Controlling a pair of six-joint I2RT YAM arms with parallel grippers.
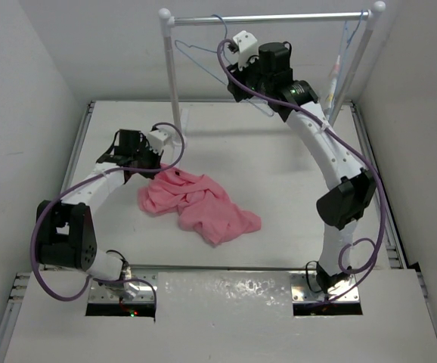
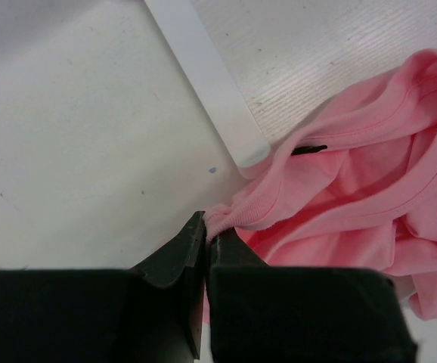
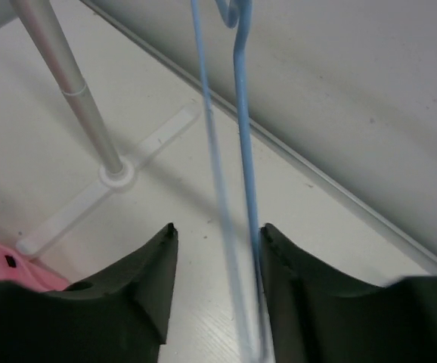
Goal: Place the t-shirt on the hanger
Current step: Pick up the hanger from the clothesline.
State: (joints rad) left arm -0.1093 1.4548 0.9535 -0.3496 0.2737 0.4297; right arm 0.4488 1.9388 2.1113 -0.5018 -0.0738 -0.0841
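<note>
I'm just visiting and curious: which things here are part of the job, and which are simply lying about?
Part of the job: pink t-shirt, pinched by the left gripper; blue hanger, between the open fingers of the right gripper.
Just there: white rail; second hanger with a pale sheet.

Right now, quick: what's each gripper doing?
Left gripper: shut, pinching an edge of the t-shirt.
Right gripper: open, jaws standing either side of the hanger wires.
</note>
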